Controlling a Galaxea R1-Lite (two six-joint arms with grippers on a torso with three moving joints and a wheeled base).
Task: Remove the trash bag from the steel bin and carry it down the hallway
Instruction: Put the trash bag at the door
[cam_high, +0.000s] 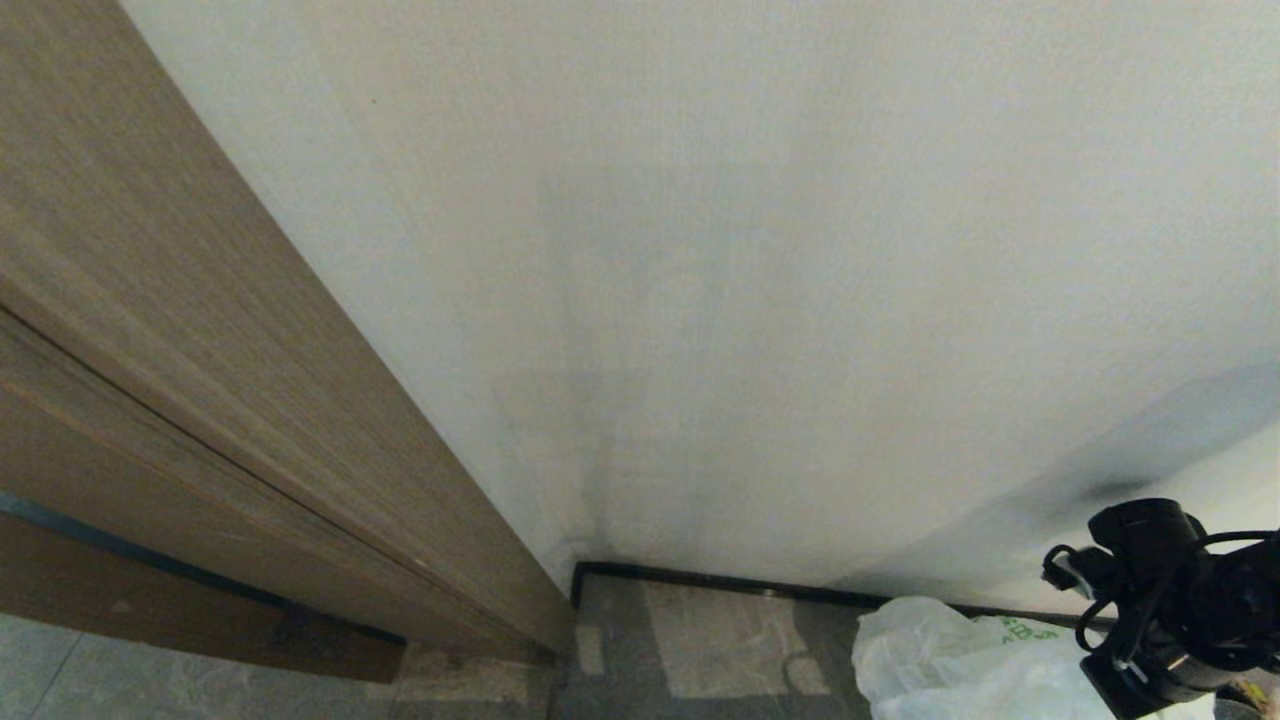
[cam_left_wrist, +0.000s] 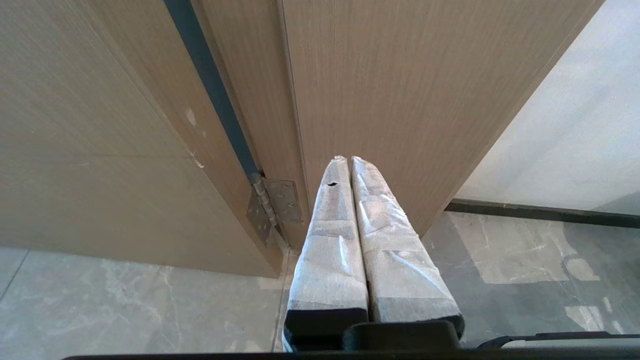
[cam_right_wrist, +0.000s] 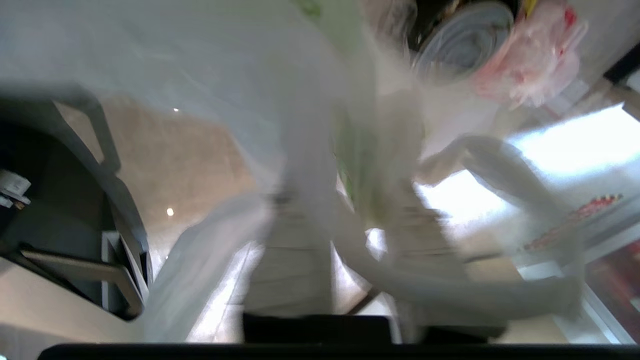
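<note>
- Low in the head view, the trash bag (cam_high: 960, 665) lies on the grey tiled floor (cam_high: 700, 640), near the foot of a white wall (cam_high: 750, 250) with dark skirting (cam_high: 720, 580).
- It is thin, crinkled, milky white plastic with some green print showing near its upper edge.
- Just right of the bag, the right arm (cam_high: 1170, 610) comes in from the lower right corner, black and cabled, its end overlapping the bag's right side.
- From the right wrist view, the right gripper (cam_right_wrist: 345, 240) has its two pale wrapped fingers (cam_right_wrist: 295, 270) standing slightly apart, with bag plastic draped over and between them; motion blur keeps me from telling whether they are pinching it.
- Beyond the bag in that view show a grey ribbed round item (cam_right_wrist: 462, 37) and some crumpled pink-and-red plastic (cam_right_wrist: 530, 55).
- A wood-grain door (cam_high: 170, 330) fills the left of the head view.
- In the left wrist view, the left gripper (cam_left_wrist: 347, 160) points at the hinged edge of that door, its white-wrapped fingers (cam_left_wrist: 330, 240) pressed together and holding nothing, with a metal hinge (cam_left_wrist: 275, 205) just beside them.
</note>
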